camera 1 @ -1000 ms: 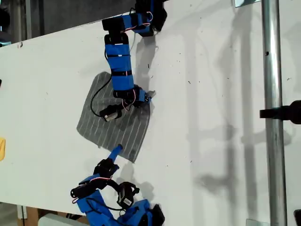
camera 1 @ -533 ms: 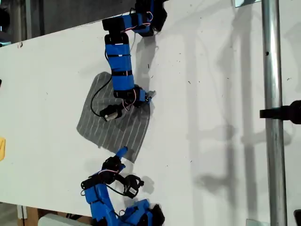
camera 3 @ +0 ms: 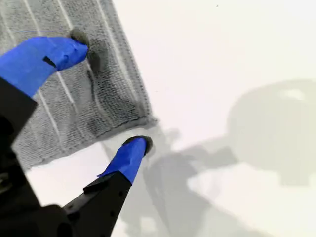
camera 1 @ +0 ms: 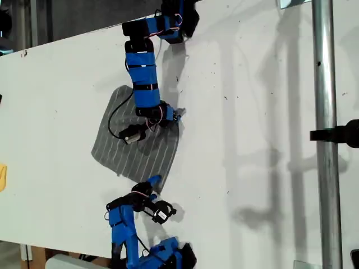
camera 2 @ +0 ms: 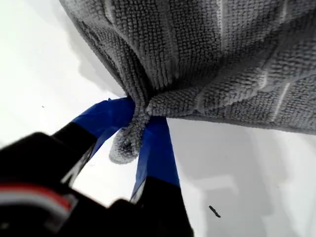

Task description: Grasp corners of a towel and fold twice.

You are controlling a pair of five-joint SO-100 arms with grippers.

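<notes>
The towel (camera 1: 137, 140) lies flat on the white table (camera 1: 252, 112). My first gripper (camera 2: 139, 129) has its jaws pinched on one towel corner (camera 2: 126, 143), lifting it off the table. My second gripper (camera 3: 109, 94) straddles another corner (camera 3: 143, 118), jaws spread: one fingertip over the towel, the other beside it.
</notes>
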